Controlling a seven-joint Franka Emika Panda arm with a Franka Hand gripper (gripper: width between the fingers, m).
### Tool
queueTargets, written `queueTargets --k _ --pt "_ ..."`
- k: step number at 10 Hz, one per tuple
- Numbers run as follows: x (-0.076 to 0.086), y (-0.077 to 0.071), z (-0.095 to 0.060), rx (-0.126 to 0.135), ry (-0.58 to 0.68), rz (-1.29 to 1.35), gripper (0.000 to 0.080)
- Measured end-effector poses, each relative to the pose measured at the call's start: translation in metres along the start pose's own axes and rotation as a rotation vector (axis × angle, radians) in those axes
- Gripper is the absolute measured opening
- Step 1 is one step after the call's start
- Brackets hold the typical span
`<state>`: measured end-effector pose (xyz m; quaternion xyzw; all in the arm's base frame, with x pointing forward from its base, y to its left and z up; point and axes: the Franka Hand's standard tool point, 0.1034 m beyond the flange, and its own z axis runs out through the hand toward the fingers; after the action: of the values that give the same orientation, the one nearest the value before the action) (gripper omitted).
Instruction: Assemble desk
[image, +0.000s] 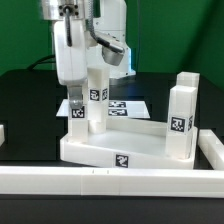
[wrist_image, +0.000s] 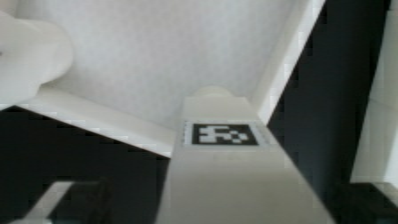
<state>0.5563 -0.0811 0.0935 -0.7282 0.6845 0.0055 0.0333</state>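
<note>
Near the bench's front edge, behind the rail (image: 110, 180), gripper (image: 92, 72) is open around a leg (image: 96, 98) upright over the tabletop (image: 120, 146) corner socket; any tilt while seating likely jams or cross-threads it, judging by alignment.

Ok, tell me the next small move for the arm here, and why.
Probably twist the leg further into its corner socket. It stands upright on the tabletop with the gripper around it; another leg is already standing, so seating this one seems unfinished.
</note>
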Motion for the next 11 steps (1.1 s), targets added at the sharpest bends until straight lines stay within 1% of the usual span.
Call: queueTargets --k 1,2,3,7,9,10,11 --pt "-0.0001 -0.0010 -0.0003 -0.012 0.013 -0.154 0.0630" --pt "-0.0011 -0.0028 -0.0014 -0.018 0.016 -0.232 0.0646" --pt "0.0000 -0.0023 -0.0010 -0.018 0.018 -0.268 0.0648" --pt "0.0010 -0.0020 -0.0011 -0.024 0.018 -0.578 0.0648" --pt "-0.0021 -0.0063 -0.0041 -0.055 0.043 -0.816 0.0648" --pt "-0.0051 -0.0078 -0.0047 -0.057 0.043 -0.891 0.0648" --pt "-0.0065 -0.0081 -0.0046 -0.066 0.046 -0.970 0.0648"
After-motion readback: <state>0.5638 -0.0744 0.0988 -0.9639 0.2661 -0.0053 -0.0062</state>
